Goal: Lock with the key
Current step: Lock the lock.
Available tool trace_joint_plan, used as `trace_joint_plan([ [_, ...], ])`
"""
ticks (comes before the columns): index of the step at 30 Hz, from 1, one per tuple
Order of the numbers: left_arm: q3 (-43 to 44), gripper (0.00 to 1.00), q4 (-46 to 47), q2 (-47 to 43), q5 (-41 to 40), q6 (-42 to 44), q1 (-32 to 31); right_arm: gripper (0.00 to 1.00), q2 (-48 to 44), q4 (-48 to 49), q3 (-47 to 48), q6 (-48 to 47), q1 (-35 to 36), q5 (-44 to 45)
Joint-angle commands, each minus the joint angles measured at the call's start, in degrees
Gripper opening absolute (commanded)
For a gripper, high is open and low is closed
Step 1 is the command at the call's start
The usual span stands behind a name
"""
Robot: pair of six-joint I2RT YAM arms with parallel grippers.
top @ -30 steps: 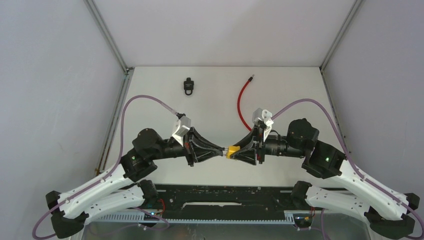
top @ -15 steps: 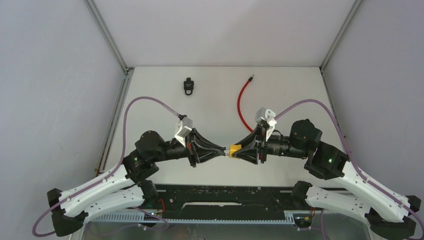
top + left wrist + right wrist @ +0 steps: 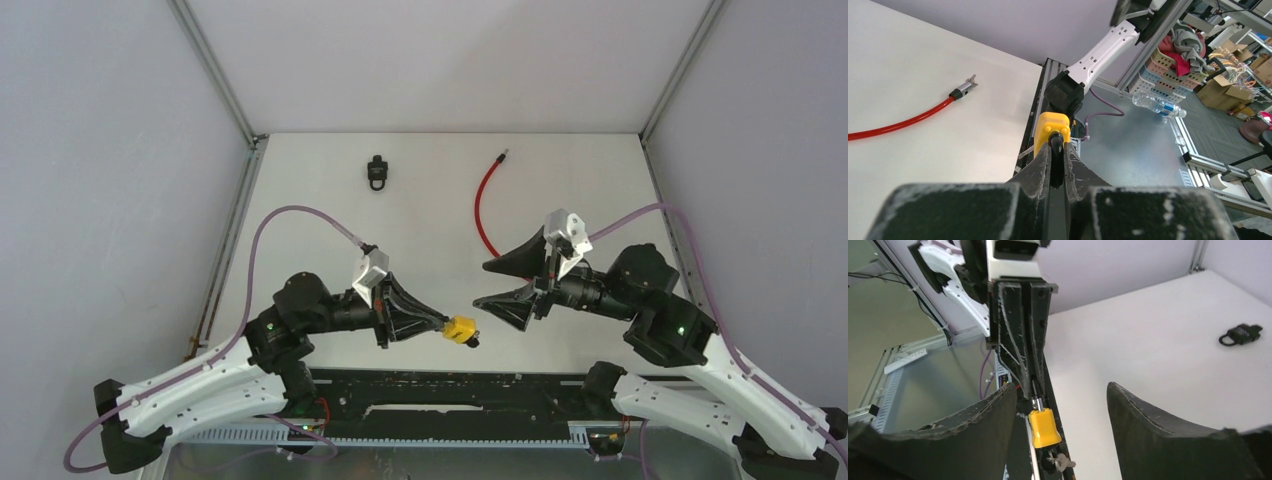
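While the yellow padlock (image 3: 461,329) is pinched in the left gripper (image 3: 447,322) at six o'clock of the table (image 3: 420,210), with the key (image 3: 1063,460) hanging from its end, the right gripper (image 3: 482,283) is spread wide and empty at its two o'clock, so gripping and turning the key is judged next.

White table (image 3: 430,200), pale lilac walls (image 3: 100,150), aluminium corner posts (image 3: 213,70); beyond edge, grey floor (image 3: 1213,117), cluttered baskets (image 3: 1168,56), plastic bottle (image 3: 1158,105).

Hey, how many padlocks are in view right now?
2. A yellow padlock is clamped in the left gripper, near the front edge of the table. A small black padlock lies on the table toward the far left. I see no others.
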Motion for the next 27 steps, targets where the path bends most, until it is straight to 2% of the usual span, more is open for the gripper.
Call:
trace_joint_plan([
  [1,-0.27,0.00,5.58,-2.14,-0.58,-1.76,-0.26,0.69,-1.50,4.92,-0.40,-0.22,-0.27,-1.48],
  [7,-0.20,0.00,6.79,-4.77,-3.87,-2.20,-0.27,0.71,-3.66,11.80,-7.24,0.62,-0.23,-4.14],
  [16,0.45,0.00,10.17,-6.73,-5.03,-3.11,-0.28,0.77,-6.04,37.15,-19.20,6.21,1.25,-6.98],
  [27,0.86,0.00,11.26,-7.00,-5.51,-2.82,-0.27,0.76,-1.27,40.91,-19.31,5.61,6.64,-4.97],
])
